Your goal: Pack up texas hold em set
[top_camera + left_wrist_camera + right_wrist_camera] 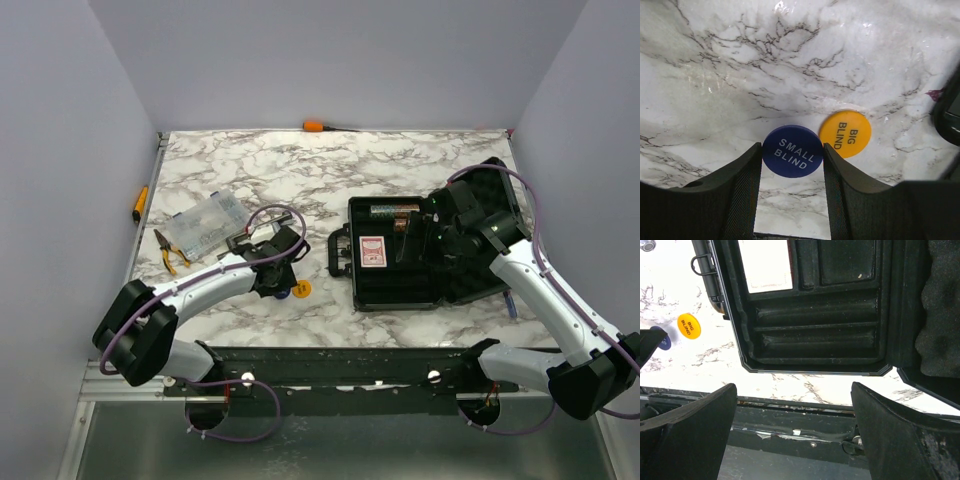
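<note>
The black case (395,285) lies open right of centre, its foam-lined lid (487,215) folded out to the right. A red-backed deck (372,251) and chip stacks (394,212) sit in the case. The blue "SMALL BLIND" disc (792,151) is held just above the marble beside the orange "BIG BLIND" disc (845,133). My left gripper (792,148) has both fingertips against the blue disc's sides. My right gripper (793,405) hangs wide open and empty over the case's near edge (815,367); it shows above the case in the top view (420,238). The orange disc (301,289) lies left of the case.
A clear plastic box (205,222) and orange-handled pliers (170,250) lie at the left. A grey metal clamp (252,234) sits by my left wrist. An orange screwdriver (318,126) lies at the far edge. A black rail (330,365) runs along the near edge.
</note>
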### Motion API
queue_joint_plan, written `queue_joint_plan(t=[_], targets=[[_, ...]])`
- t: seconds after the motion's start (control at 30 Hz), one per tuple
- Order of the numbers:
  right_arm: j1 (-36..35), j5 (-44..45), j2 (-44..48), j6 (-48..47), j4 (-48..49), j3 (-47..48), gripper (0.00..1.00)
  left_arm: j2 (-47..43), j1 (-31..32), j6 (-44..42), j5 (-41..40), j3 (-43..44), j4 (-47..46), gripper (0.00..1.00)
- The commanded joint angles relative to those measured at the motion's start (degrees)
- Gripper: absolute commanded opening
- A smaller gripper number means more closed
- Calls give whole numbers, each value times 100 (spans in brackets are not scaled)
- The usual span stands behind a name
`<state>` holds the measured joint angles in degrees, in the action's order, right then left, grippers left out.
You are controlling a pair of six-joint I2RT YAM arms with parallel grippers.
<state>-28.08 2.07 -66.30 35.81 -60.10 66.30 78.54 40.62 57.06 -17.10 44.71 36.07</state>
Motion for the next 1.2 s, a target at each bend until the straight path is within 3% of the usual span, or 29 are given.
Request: queue_joint_plan(t=[0.0,0.43,1.17], targets=[[-26,-33,140,75,-82,-54,98,-129,80,-105,58,329,160,43],[-31,82,118,149,-250,437,97,185,259,-264,153,1215,279,43],[-31,770,326,339,-600,1380,97,1800,772,-642,580,3328,286,41]])
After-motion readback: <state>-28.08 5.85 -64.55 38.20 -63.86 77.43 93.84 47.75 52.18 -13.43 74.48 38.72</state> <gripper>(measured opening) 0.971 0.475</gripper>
